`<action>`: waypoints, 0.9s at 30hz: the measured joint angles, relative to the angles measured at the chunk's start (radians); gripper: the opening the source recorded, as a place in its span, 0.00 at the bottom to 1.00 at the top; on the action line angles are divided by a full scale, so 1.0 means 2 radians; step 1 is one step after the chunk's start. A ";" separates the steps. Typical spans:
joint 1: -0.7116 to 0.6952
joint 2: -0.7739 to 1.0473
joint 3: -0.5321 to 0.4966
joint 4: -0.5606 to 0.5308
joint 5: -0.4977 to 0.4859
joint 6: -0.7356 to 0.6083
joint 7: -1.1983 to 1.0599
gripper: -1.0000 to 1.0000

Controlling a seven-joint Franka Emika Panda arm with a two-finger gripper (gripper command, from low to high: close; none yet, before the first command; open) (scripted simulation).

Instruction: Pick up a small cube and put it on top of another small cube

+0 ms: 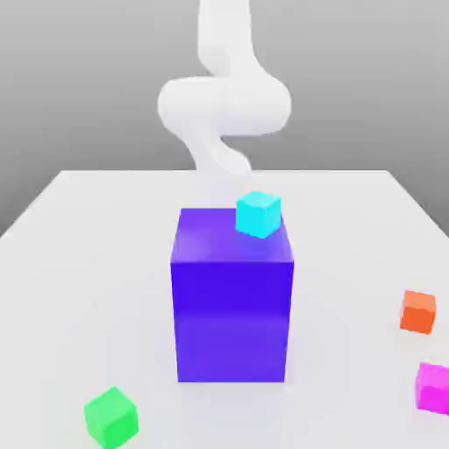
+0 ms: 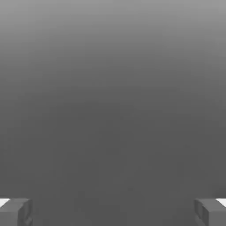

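Note:
A small cyan cube (image 1: 259,213) sits at the far right corner of the top of a tall blue-violet block (image 1: 232,302). Three other small cubes lie on the white table (image 1: 79,263): a green one (image 1: 111,416) at the front on the exterior view's left, and an orange one (image 1: 418,311) and a magenta one (image 1: 434,387) on the exterior view's right. The white arm (image 1: 224,101) rises behind the block. In the hand view my gripper (image 2: 113,212) is open, its fingertips (image 2: 15,211) far apart with nothing between them, facing plain grey.
The tall block stands in the middle of the table, between the arm and the front cubes. The magenta cube is cut off by the picture's right edge. Bare table surface lies on both sides of the block.

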 joint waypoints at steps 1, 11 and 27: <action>0.008 0.020 0.003 -0.001 0.000 0.007 -0.011 0.50; 0.078 0.202 0.036 -0.009 -0.002 0.067 -0.115 0.50; 0.178 0.495 0.096 -0.020 -0.065 0.162 -0.238 0.50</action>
